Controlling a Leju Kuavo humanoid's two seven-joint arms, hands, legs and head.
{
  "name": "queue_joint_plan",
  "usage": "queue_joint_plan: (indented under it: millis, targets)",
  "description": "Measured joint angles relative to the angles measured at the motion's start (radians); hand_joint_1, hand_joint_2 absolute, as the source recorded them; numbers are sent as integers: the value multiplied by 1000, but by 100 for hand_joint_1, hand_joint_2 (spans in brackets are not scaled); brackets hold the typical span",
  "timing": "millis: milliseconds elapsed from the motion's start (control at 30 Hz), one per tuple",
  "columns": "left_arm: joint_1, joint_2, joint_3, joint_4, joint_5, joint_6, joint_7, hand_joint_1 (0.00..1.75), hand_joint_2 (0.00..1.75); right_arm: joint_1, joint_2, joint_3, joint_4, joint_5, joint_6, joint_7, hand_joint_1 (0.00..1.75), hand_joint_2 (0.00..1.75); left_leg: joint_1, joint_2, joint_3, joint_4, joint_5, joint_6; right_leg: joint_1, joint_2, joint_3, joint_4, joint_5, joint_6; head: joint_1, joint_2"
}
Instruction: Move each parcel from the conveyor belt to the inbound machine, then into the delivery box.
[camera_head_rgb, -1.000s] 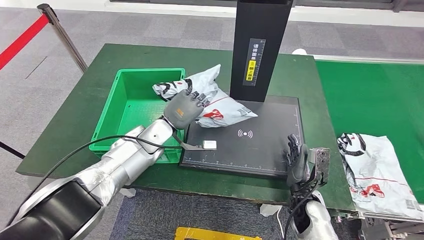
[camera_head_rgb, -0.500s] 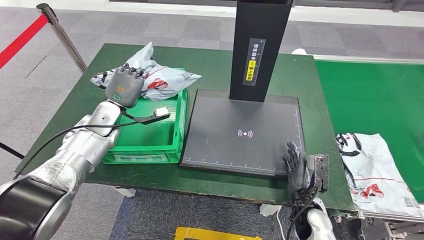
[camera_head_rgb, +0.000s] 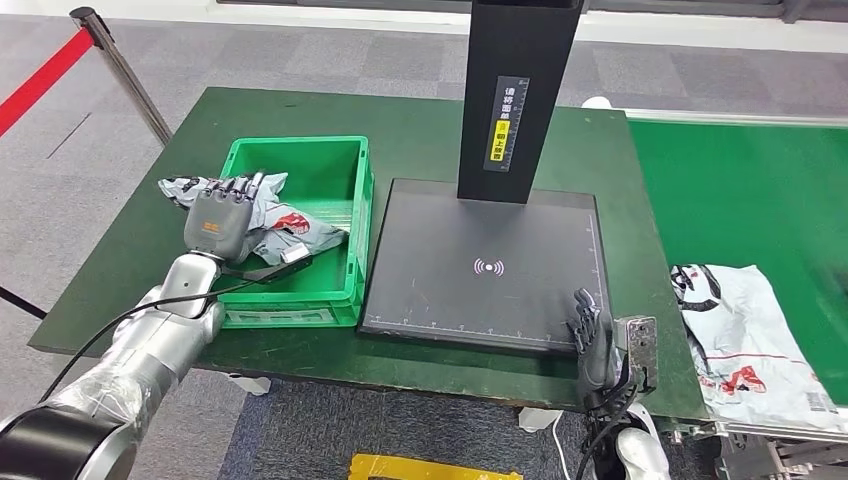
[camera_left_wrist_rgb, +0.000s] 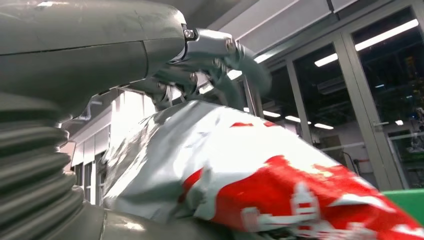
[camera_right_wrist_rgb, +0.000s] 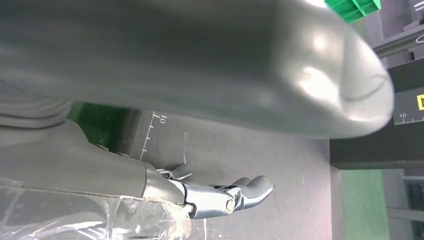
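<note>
Left hand (camera_head_rgb: 215, 222) grips parcel (camera_head_rgb: 285, 222), seemingly over box (camera_head_rgb: 340, 160).

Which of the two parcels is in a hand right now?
The grey-and-red plastic parcel over the green crate, held by the left hand; the other lies on the conveyor.

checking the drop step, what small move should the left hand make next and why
Probably let go: the left hand grips the parcel over the green box's left wall, with most of the bag already inside it.

Black post (camera_head_rgb: 520, 95) behind seemingly bare scan plate (camera_head_rgb: 480, 290)
</note>
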Motion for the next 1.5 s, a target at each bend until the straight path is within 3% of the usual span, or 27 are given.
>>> queue_joint_plan:
  millis: [367,567,800,1067,1200,1300,1367,1433,1500]
  targets:
    - [16,-74,43,-52,-3,1,-50,0,0,-8,0,0,5,-8,8,8,0,0,0,-1,0,0,0,0,0,-2,1,0,1,0,0,0]
    - [9,-98,41,-105,-3,-24,-27,0,0,-5,-4,0,5,-23,15,0,0,0,0,-1,0,0,0,0,0,-1,0,0,0,0,0,0]
    - [31,-104,15,-329,-4,-233,58,0,0,-1,-5,0,5,-30,16,-5,0,0,0,-1,0,0,0,0,0,-1,0,0,0,0,0,0]
    - [51,-104,5,-439,-3,-233,57,0,0,1,-5,0,5,-31,16,-6,0,0,0,-1,0,0,0,0,0,-1,1,0,0,0,0,0]
    - [60,-90,-27,-500,9,-261,113,0,0,8,-5,0,5,-30,19,-8,0,0,0,-1,0,0,0,0,0,-1,1,0,0,0,0,0]
    - [64,-90,-27,-528,29,-273,48,0,0,13,-4,0,5,-23,31,-9,0,0,0,-1,0,0,0,0,1,-2,1,0,0,0,0,0]
    - [69,-106,-12,-538,128,-270,-64,0,0,12,-3,0,10,-26,38,-17,0,0,0,-1,0,0,0,0,0,-2,1,0,0,0,0,0]
    - [96,-153,26,-559,398,-350,-252,0,0,7,-3,0,23,-33,40,-39,0,0,0,-1,1,0,0,0,0,-2,2,0,0,0,0,0]
    - [148,-224,62,-584,838,-504,-384,0,0,-8,0,0,43,-38,19,-74,0,0,-1,-1,1,0,-1,1,-1,-2,3,-1,0,1,0,0]
